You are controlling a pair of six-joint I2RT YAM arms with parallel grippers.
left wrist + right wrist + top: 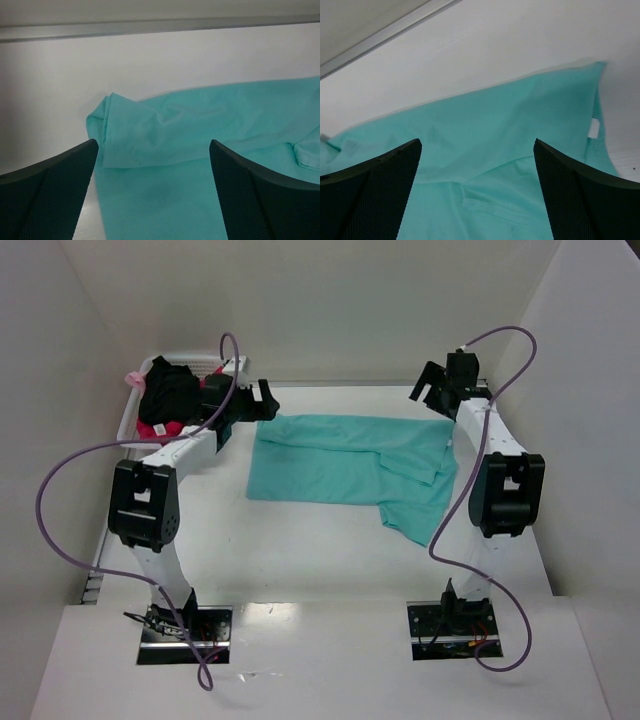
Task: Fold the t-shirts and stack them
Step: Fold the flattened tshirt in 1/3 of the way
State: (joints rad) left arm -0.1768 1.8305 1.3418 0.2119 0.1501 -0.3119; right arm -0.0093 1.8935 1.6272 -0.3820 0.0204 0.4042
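Note:
A teal t-shirt (350, 465) lies partly folded on the white table, its far side folded over along its length and a flap hanging toward the near right. My left gripper (266, 398) is open and empty above the shirt's far left corner; that folded side shows in the left wrist view (145, 135). My right gripper (430, 385) is open and empty above the shirt's far right corner; the cloth shows below it in the right wrist view (510, 145). More shirts, black (170, 390) and pink (155, 428), lie in a white basket (130, 412) at the far left.
White walls enclose the table on the left, back and right. Purple cables (80, 465) loop off both arms. A small white label (593, 128) shows at the shirt's right edge.

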